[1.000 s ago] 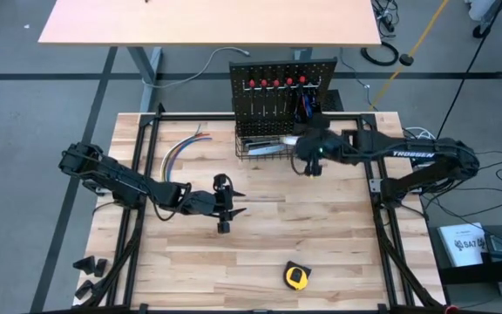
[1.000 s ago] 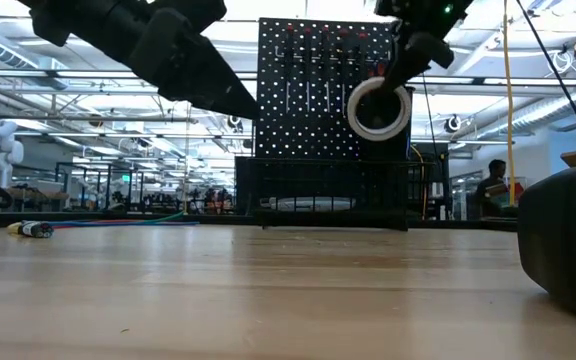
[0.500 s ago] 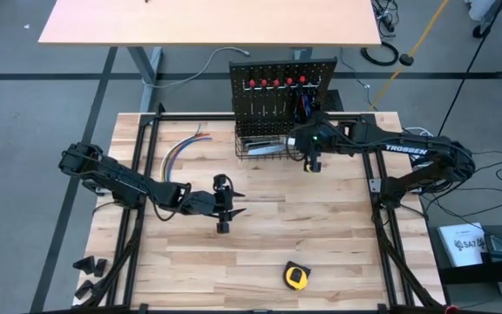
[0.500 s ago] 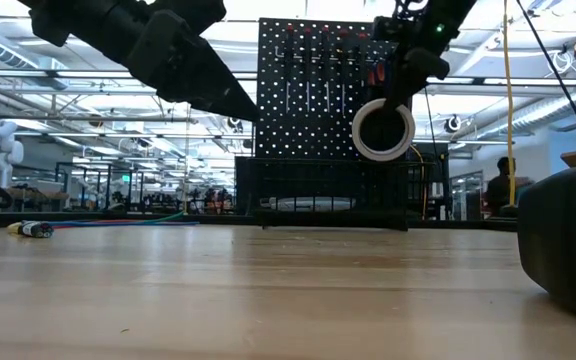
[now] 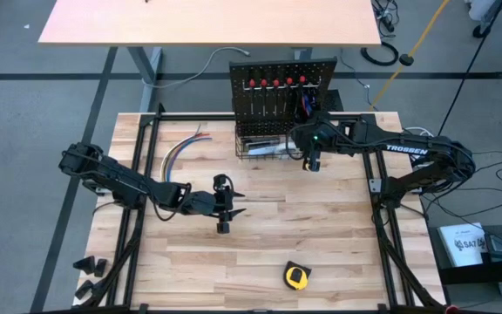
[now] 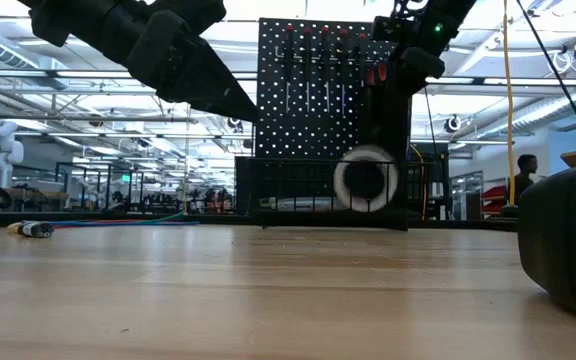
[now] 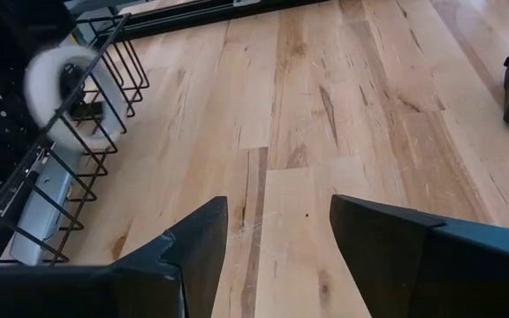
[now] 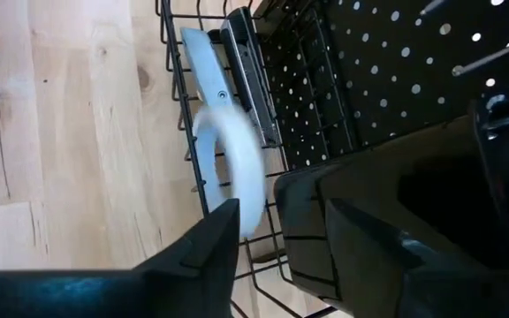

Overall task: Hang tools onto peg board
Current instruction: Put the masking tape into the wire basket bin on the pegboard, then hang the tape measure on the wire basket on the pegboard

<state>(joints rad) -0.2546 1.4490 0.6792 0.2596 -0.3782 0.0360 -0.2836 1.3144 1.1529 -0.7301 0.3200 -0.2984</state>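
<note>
And the white tape roll [image 6: 366, 181] is loose! A moment ago it hung high in the right gripper [image 5: 312, 163], up against the peg board [image 6: 323, 90]; now it is a blurred ring down at the level of the wire basket [image 6: 318, 195] at the board's foot, clear of the fingers and apparently mid-fall. The right gripper has let go, its jaws parted with nothing between them, and it sits just in front of the basket's right end. From its own wrist camera the roll [image 8: 232, 172] smears across the basket's near wires, beside a grey-blue utility knife [image 8: 210, 75] lying inside.

Inside the basket or outside its front wall? I cannot tell from these views. That is what matters: landing inside would likely count as stowed, outside means another pick.

The left gripper [image 5: 225, 209] hovers over the middle of the table [image 5: 338, 227], well in front of the board, jaws spread and empty. The yellow tape measure [image 5: 296, 277] lies far from the board near the table's front edge, not yet put away, so work remains.
</note>
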